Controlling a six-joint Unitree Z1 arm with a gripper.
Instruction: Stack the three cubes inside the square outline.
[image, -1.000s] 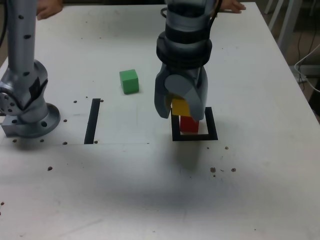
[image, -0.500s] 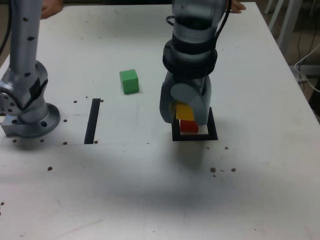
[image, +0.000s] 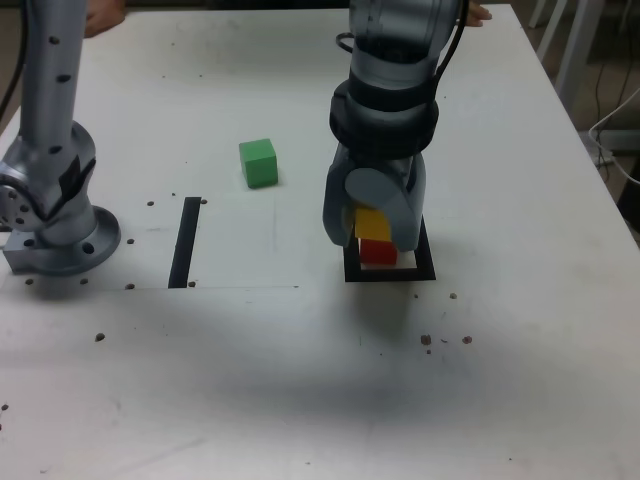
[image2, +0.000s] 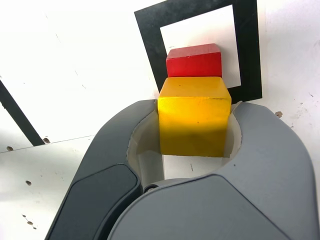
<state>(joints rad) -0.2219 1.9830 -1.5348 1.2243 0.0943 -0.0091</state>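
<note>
My gripper (image: 372, 222) is shut on the yellow cube (image: 372, 223) and holds it just above the red cube (image: 378, 251). The red cube sits inside the square outline (image: 424, 262) of black tape. Whether the yellow cube touches the red one I cannot tell. In the wrist view the yellow cube (image2: 194, 116) fills the space between my grey fingers (image2: 125, 137), with the red cube (image2: 194, 60) and the square outline (image2: 249, 50) beyond it. The green cube (image: 259, 162) lies alone on the table, towards the exterior view's left of the outline.
The arm's grey base (image: 55, 215) stands at the exterior view's left. A straight black tape strip (image: 185, 241) lies between the base and the outline. A person's hands (image: 100, 14) rest at the white table's far edge. Small dark specks (image: 445, 340) dot the table.
The gripper has moved a little towards the exterior view's right and come down, bringing the yellow cube lower over the red cube. The green cube has stayed put.
</note>
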